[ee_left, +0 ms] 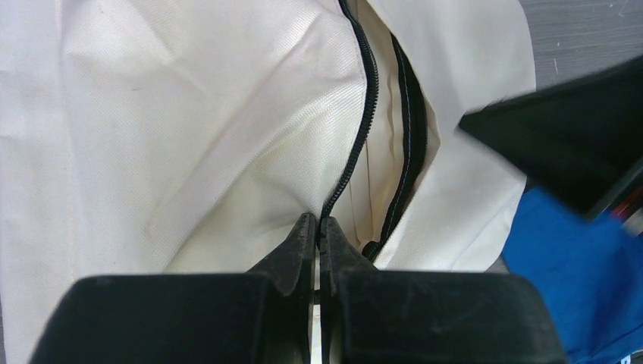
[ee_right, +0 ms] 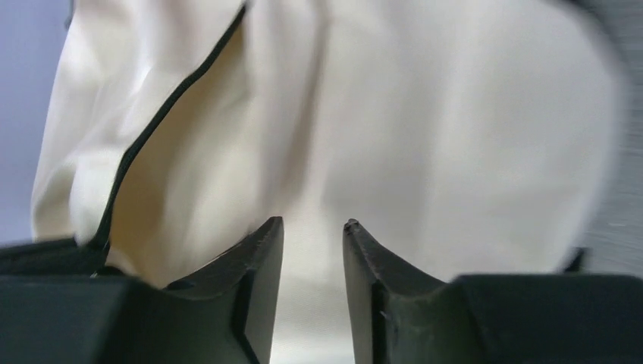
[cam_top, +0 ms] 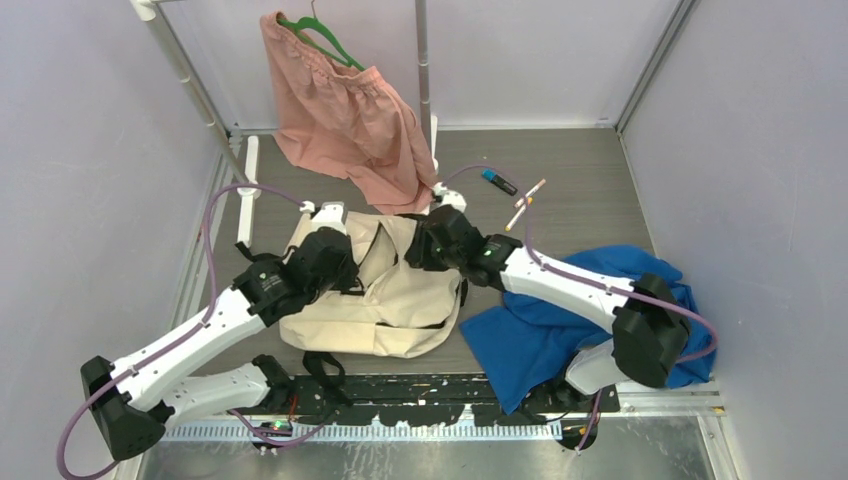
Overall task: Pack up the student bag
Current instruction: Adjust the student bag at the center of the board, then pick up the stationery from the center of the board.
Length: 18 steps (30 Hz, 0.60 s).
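Note:
The student bag [cam_top: 390,300], cream fabric with black zippers, lies on the table between my two arms, its main opening partly unzipped. My left gripper [cam_top: 338,262] is at the bag's left side. In the left wrist view the gripper [ee_left: 318,221] is shut on the black zipper edge [ee_left: 362,114] of the bag [ee_left: 189,129]. My right gripper [cam_top: 428,244] is at the bag's upper right. In the right wrist view it [ee_right: 313,225] is open with a narrow gap, close against the cream fabric [ee_right: 425,129]; a black zipper line [ee_right: 152,136] runs to its left.
A pink garment [cam_top: 345,120] on a green hanger [cam_top: 320,38] hangs from a rack at the back. A blue cloth [cam_top: 560,320] lies to the right under my right arm. Two pens [cam_top: 525,205] and a dark marker [cam_top: 498,181] lie at the back right.

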Motion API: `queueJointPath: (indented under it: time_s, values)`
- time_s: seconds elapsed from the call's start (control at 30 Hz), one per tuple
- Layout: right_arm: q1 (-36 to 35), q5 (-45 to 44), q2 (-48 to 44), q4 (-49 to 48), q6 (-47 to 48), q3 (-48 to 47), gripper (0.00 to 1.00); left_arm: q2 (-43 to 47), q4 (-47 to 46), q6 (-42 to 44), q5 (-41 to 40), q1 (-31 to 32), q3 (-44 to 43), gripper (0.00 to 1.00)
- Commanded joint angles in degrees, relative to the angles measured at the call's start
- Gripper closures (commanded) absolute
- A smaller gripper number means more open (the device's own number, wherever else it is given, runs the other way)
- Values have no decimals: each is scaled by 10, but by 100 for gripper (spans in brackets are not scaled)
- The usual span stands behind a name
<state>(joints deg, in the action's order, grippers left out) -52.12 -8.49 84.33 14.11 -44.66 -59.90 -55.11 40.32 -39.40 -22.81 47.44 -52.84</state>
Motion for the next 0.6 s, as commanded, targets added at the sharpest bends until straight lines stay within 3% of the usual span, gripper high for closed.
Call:
queueJointPath:
  time_s: [0.0,0.1,0.17,0.37,0.57]
  values:
    - [94,-49,-57,28,30,21,55,-11,-51,5,13,-5,-9,100]
    - [177,-92,-71,73,44,22,38,-14,-65,5,20,-5,-5,100]
    - [234,-114,-62,109,49,12,35,-17,-73,5,25,-6,-3,100]
    - [370,-128,21,125,64,-35,39,-27,-85,17,50,-6,-3,100]
    - [394,-144,169,175,104,-155,41,-18,-79,18,69,-6,3,100]
